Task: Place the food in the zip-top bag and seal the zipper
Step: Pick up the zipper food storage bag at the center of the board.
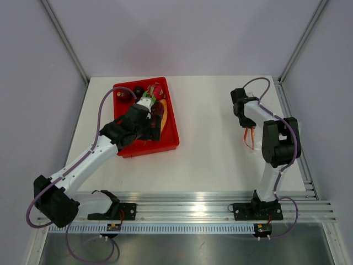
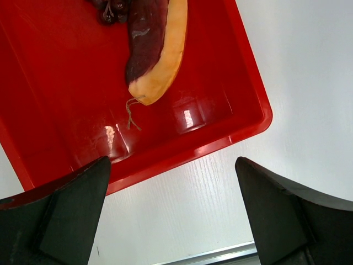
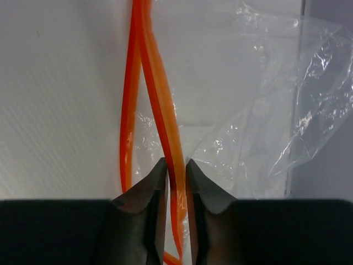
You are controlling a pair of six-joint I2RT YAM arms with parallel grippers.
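Top external view showed the white table (image 1: 215, 143). The red bin (image 2: 55, 83) lay ahead of the left gripper (image 2: 171, 221), whose fingers were spread wide, with food (image 2: 157, 49) beyond them inside it. The zip-top bag (image 3: 265, 110) spread right of the right gripper (image 3: 176, 165), whose fingers pinched its zipper (image 3: 164, 105).

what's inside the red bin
Food: dark red and black lumps, a red-pink piece with green, and a long maroon-and-yellow slice. The left arm covers the red bin's middle from above.
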